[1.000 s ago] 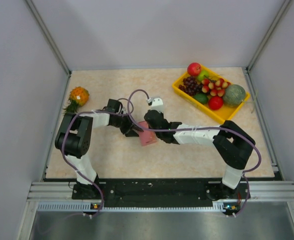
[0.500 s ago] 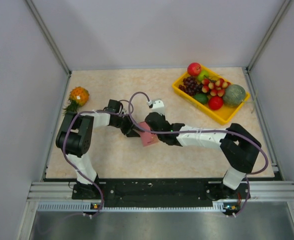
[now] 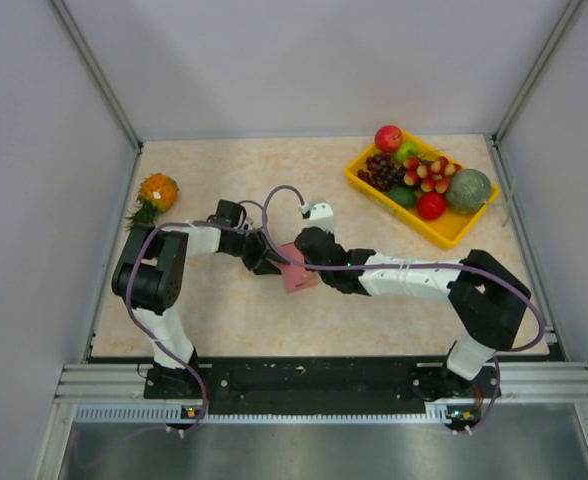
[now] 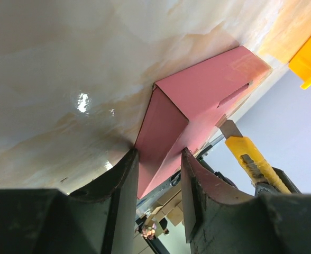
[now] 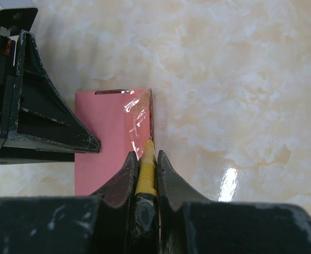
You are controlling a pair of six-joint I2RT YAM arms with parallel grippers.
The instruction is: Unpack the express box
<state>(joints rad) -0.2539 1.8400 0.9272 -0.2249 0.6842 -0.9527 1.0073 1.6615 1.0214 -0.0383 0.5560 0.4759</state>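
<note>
Cutting the seal is the step in hand. The pink box (image 3: 298,272) lies on the surface (image 3: 234,325) mid-frame in the top view, one end clamped by the left end effector (image 4: 159,159). The right end effector (image 5: 146,157) is clamped on a yellow knife (image 5: 146,179), its blade tip at the taped edge. Next, I judge, the blade must run along the tape (image 5: 137,117) while the box is held steady.

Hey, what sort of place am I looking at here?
Probably a robot lab test cell: plain grey panel walls box in a marble-look table, the left arm and right arm are bolted to a metal rail at its near edge, and a yellow tray of fruit sits like a staged prop.
</note>
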